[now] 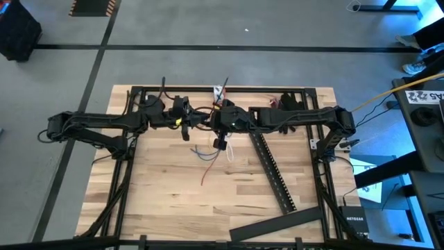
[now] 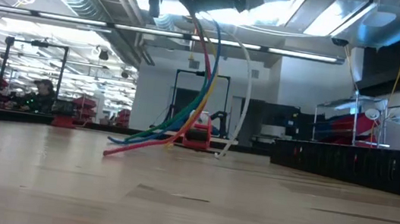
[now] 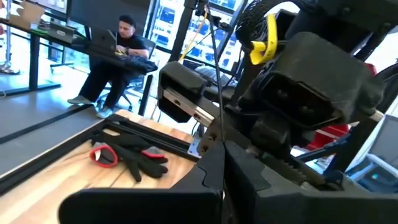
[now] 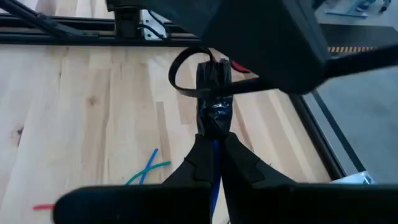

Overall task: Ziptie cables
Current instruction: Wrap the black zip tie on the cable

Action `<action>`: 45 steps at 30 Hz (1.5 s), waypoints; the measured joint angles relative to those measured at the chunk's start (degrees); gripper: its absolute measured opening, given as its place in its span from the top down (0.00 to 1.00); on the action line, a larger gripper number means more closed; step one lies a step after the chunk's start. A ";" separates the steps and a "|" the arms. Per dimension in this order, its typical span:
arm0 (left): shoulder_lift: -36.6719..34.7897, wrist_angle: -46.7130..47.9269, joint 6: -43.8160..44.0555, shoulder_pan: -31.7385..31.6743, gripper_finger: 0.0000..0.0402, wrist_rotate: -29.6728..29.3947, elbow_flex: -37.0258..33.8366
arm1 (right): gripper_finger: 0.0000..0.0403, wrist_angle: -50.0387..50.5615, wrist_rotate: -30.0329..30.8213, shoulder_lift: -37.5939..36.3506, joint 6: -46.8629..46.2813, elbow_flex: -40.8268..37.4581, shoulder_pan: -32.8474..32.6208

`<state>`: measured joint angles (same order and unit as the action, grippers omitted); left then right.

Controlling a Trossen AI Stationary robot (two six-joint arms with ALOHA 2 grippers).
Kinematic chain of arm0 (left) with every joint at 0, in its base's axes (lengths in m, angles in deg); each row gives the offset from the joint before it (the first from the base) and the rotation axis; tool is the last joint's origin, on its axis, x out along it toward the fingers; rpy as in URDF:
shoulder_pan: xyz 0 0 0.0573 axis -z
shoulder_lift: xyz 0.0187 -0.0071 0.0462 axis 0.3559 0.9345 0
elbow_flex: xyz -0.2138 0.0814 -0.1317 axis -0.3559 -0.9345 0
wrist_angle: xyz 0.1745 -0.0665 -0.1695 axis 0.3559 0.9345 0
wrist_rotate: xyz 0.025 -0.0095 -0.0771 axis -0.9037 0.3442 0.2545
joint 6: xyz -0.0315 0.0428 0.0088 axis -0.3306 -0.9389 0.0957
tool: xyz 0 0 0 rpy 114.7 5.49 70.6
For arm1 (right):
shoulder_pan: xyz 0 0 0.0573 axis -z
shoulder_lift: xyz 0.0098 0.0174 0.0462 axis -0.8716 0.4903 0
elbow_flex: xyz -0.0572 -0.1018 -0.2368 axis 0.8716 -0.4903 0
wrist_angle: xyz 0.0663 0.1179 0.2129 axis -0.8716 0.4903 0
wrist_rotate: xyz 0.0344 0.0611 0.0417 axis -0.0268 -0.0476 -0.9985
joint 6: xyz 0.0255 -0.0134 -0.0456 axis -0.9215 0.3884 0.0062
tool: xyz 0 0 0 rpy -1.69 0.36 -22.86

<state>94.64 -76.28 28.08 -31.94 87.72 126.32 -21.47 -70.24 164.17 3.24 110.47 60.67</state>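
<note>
The cables [image 2: 184, 118], a bunch of blue, red, green and white wires, hang from my right gripper [image 4: 214, 146] over the table's far middle. Their loose ends [image 1: 208, 154] trail on the wood. The bundle's upper end is wrapped in black tape [image 4: 215, 115], and a black zip tie loop [image 4: 185, 73] circles it just beyond my right fingers. My left gripper [image 3: 219, 163] is shut, level and close beside the right one [image 1: 220, 139]. A thin black strip [image 3: 214, 93] runs out from between its fingers. My left gripper pinches the thin black strip [image 3: 217, 134] between its two shut fingers, coming in level from the table's left. The strip runs on past the fingertips toward the right arm; its far end sticks up free past the grippers. My right gripper pinches the bundle just below its taped end [image 4: 215, 127] between its two fingers, slanting down from the table's right. The taped end sticks out past the fingertips. The wires hang slack below, their lower ends [image 2: 131, 143] lying on the table.
A long black slotted bar [image 1: 274, 173] lies slantwise at the right, a flat black bar [image 1: 277, 223] near the front edge. Black gloves with red trim [image 3: 134, 158] lie at the far right. A black frame [image 1: 132, 139] rims the table. A person [image 3: 121, 43] sits beyond it.
</note>
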 joint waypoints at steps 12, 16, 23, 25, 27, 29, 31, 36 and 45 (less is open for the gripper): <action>-0.94 0.55 -0.31 0.42 1.00 -0.07 0.00 | 0.98 2.65 -2.49 0.00 1.12 -0.02 -0.07; -0.83 2.18 -0.57 0.60 1.00 -0.07 0.00 | 0.98 -0.15 -3.87 0.00 2.64 -0.02 -0.07; -0.74 1.56 0.93 1.68 1.00 0.51 0.00 | 0.98 -0.72 -0.75 0.00 4.72 -0.02 0.00; -0.74 1.28 1.89 1.77 1.00 0.57 0.00 | 0.98 -1.06 -0.48 0.00 4.95 -0.02 -0.02; -0.74 0.60 2.38 1.73 1.00 0.53 0.00 | 0.98 -1.98 -0.44 0.00 4.93 -0.02 -0.02; -0.74 0.48 2.37 1.73 1.00 0.50 0.00 | 0.98 -3.06 -0.56 0.00 4.71 -0.04 -0.02; -0.53 0.01 2.82 1.75 1.00 0.51 0.02 | 0.98 -4.13 0.58 0.00 3.46 -0.13 -0.06; -0.37 -2.96 4.11 2.02 1.00 0.78 0.07 | 0.98 -4.83 1.99 0.00 0.01 -0.13 -0.04; -0.63 -6.93 9.52 1.68 1.00 1.07 0.06 | 0.98 -7.87 6.27 -0.08 -1.47 -0.13 -1.59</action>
<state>94.01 -83.21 37.60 -30.26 88.79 126.38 -29.34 -63.97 164.09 1.77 110.34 59.09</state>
